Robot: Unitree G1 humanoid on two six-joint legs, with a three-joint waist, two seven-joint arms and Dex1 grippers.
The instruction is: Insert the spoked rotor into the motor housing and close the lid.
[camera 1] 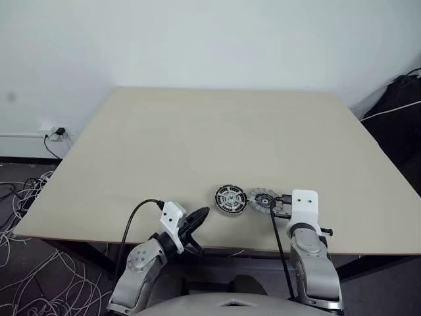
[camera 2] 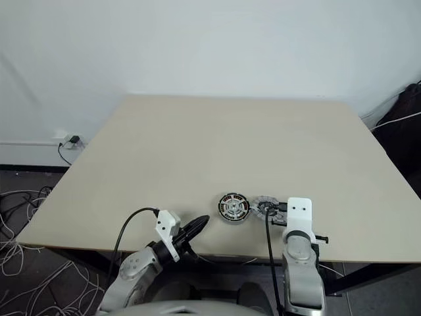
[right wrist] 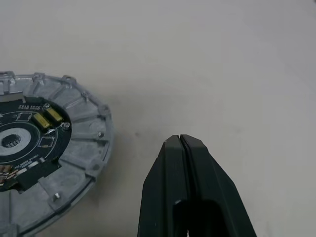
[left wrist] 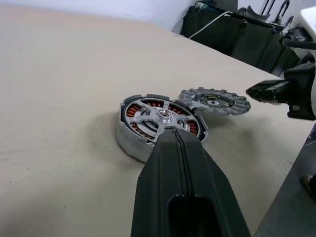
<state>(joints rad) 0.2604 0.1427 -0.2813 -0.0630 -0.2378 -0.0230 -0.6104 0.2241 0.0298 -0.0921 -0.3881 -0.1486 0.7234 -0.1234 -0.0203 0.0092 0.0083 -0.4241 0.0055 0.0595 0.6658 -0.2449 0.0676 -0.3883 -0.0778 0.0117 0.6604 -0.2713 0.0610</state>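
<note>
Beige table (camera 1: 197,145) w/ two round motor parts near its front edge, between the two arms.

Motor housing (camera 1: 231,199) is the landmark: it lies flat on the table. The spoked rotor (left wrist: 160,117) already sits inside it – in the left wrist view silver spokes and hub lie over copper-brown windings, all within the housing's rim, top roughly flush. Housing top is uncovered, so lid isn't on yet.

Lid (camera 1: 263,197) lies just right of the housing, ribbed face up w/ a dark circuit-board centre; pale grey, toothed edge. Its near-housing edge looks to touch or slightly overlap the housing rim – can't tell which. Right wrist view shows the same ribbed face close up (right wrist: 54,158), small yellow components on the dark board.

Left gripper (camera 1: 195,220) is in front-left of the housing, at the table's front edge, pointing toward the housing; fingers clenched together, nothing between them, tips short of the housing and not touching it.

Right gripper (camera 1: 284,205) is right of the housing, just past the lid's far side; fingers (right wrist: 190,173) pressed together, grasping nothing, tip beside the lid rim but apart from it.

Wall socket w/ a plug (camera 1: 58,132) and loose cables (camera 1: 20,197) sit far left of the housing, on the wall and floor.
</note>
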